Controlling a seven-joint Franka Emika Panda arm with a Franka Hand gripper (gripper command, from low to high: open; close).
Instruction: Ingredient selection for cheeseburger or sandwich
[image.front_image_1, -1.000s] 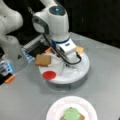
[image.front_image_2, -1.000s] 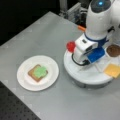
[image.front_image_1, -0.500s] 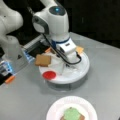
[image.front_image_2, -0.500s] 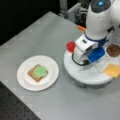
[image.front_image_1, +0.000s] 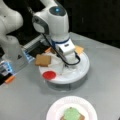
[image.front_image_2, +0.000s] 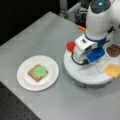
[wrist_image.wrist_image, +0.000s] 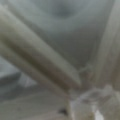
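Over the round tray (image.front_image_1: 82, 72), the gripper (image.front_image_1: 65, 67) hangs low — its grip can't be told.

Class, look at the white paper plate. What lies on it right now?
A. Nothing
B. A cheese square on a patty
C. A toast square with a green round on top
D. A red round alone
C: in both front views the white paper plate holds a toast square with the green round on it.
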